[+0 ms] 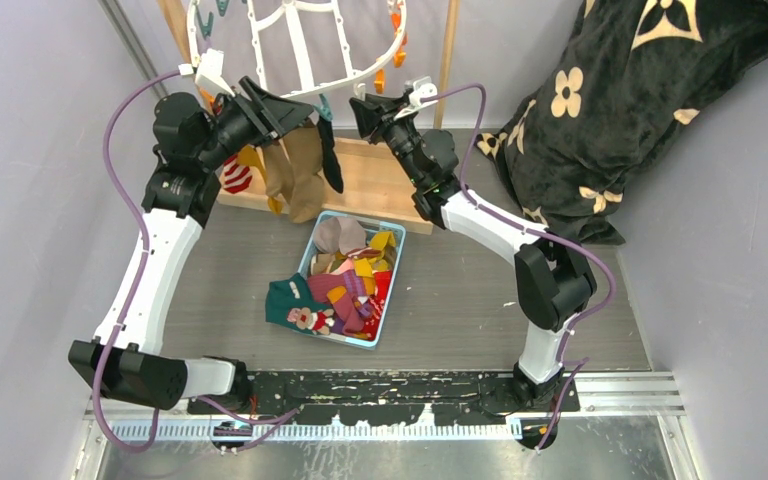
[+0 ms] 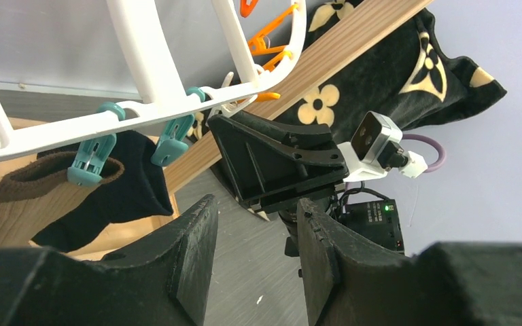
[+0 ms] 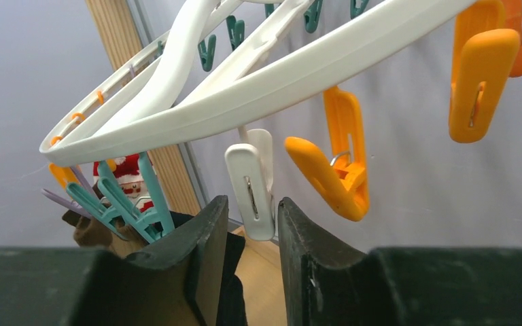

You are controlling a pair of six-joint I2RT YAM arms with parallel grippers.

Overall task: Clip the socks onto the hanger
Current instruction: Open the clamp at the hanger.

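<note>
Nearest the arm bases, a blue basket (image 1: 362, 342) is sitting on the grey desk (image 1: 460, 300), below the hanger, and loose socks (image 1: 345, 285) are crowding it up to its rim. Higher up, the left fingers (image 2: 194, 265) are standing released, with only air between them, just under the hanger's near rim. The right fingers (image 3: 207, 244) are flanking a white clip (image 3: 251, 180) that is dangling from that rim; I cannot tell whether they are pressing it or only bracketing it. A narrow gap is separating the two arms' tips under the hanger. The hanger (image 3: 258, 95) is hanging tilted above both. A teal clip (image 2: 92, 159) is pinching a tan-brown sock (image 2: 27, 200) at the hanger's edge. A black sock (image 2: 132, 183) is hanging beside it, and a red-white sock (image 1: 237, 178) further left. An orange clip (image 3: 336, 170) is swinging free just right of the white one. Right of the hanger, a wooden post (image 1: 447, 60) is crowding its rim, and the flower-patterned blanket (image 1: 620, 110) is lying well apart beyond.
</note>
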